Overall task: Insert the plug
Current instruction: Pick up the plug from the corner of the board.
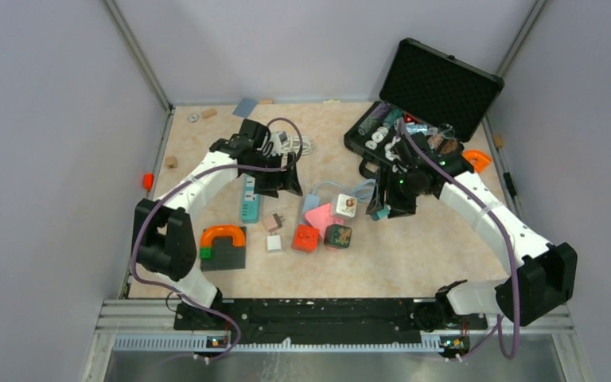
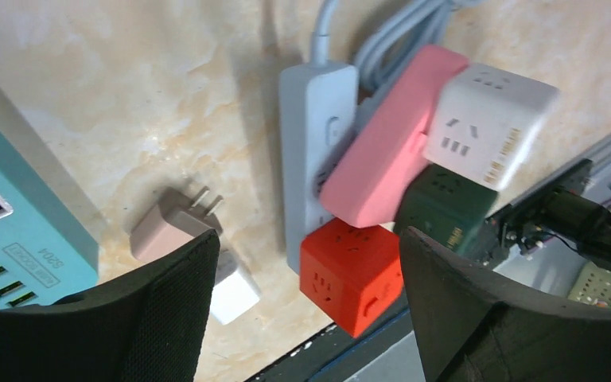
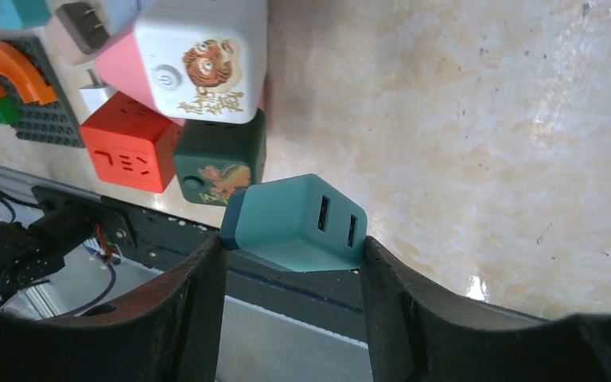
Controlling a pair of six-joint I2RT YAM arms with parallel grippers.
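My right gripper is shut on the plug, a teal block with two USB slots, held above the table to the right of the socket cluster. In the top view the plug hangs beside a white cube socket. A teal power strip lies left of centre, and my left gripper hovers open just to its right. Below its fingers lie a beige plug, a white plug, a red cube socket and a grey power strip.
A pink strip and a dark green cube crowd the cluster. An open black case holding small parts stands at the back right. An orange arch on a dark baseplate sits front left. Small blocks lie along the back left edge.
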